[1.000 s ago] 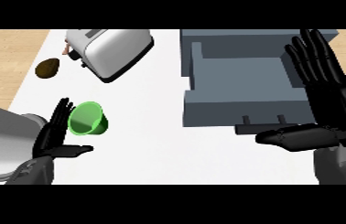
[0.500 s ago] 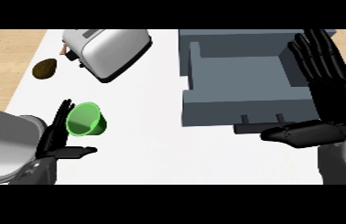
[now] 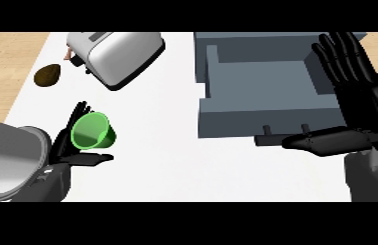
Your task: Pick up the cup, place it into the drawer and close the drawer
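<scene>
The green cup [image 3: 92,131] lies tilted at the counter's left, its mouth turned up toward me. My left hand [image 3: 65,145] stands right behind it with straight fingers, the thumb stretched out under the cup; no finger curls round it. The grey drawer [image 3: 258,116] is pulled open at the right, its inside bare, two handle posts [image 3: 284,130] on its front. My right hand [image 3: 358,106] is open along the drawer's right side, fingers pointing away from me. Its thumb [image 3: 314,140] reaches left just below the drawer's front.
A silver toaster [image 3: 118,56] lies at the back left, with a brown round object [image 3: 48,75] to its left near the counter's edge. Wooden floor shows beyond the left edge. The white counter [image 3: 170,154] stretches between cup and drawer.
My left forearm and hand have slid slightly right and up beside the cup, which has hardly moved. The right hand has shifted a little upward by the drawer's front.
</scene>
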### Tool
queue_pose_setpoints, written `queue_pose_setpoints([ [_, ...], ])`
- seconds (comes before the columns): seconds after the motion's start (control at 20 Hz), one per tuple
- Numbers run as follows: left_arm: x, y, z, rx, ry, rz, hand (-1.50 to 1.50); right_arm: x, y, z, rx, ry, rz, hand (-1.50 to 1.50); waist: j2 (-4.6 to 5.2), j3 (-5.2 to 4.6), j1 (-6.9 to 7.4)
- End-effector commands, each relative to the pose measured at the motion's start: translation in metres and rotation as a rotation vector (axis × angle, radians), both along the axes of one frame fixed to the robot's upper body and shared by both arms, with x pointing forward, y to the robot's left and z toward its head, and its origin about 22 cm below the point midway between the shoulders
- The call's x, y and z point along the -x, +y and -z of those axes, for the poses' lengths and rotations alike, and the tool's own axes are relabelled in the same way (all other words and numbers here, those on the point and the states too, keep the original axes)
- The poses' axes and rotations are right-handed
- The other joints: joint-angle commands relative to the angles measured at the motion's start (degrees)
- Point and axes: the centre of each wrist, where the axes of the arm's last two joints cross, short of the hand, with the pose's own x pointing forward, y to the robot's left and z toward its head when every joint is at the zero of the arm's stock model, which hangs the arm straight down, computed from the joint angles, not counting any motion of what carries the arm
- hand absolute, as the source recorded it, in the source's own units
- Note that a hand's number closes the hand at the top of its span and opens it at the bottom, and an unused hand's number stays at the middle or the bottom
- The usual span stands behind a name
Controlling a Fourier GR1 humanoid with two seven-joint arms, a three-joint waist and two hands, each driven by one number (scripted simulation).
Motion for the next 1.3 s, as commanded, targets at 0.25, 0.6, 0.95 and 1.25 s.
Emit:
queue_pose_setpoints([
  [0.25, -0.016, -0.012, -0.008, 0.125, -0.188, 0.120, 1.50, -0.002, -0.010, -0.004, 0.014, 0.000, 0.024, -1.50, -0.01, 0.01, 0.06],
  [0.6, -0.024, -0.017, -0.014, -0.058, -0.359, -0.095, 1.50, 0.011, 0.005, 0.005, -0.005, 0.002, -0.007, -1.50, -0.08, 0.04, -0.17],
  [0.95, -0.018, -0.052, 0.003, 0.020, -0.403, -0.281, 1.50, 0.013, -0.011, -0.011, -0.004, -0.003, 0.031, -1.50, -0.62, 0.18, 0.74],
  [1.25, -0.064, -0.103, -0.029, 0.135, -0.466, -0.044, 1.50, 0.013, -0.017, -0.011, 0.002, 0.012, 0.033, -1.50, -0.97, 0.28, 1.15],
])
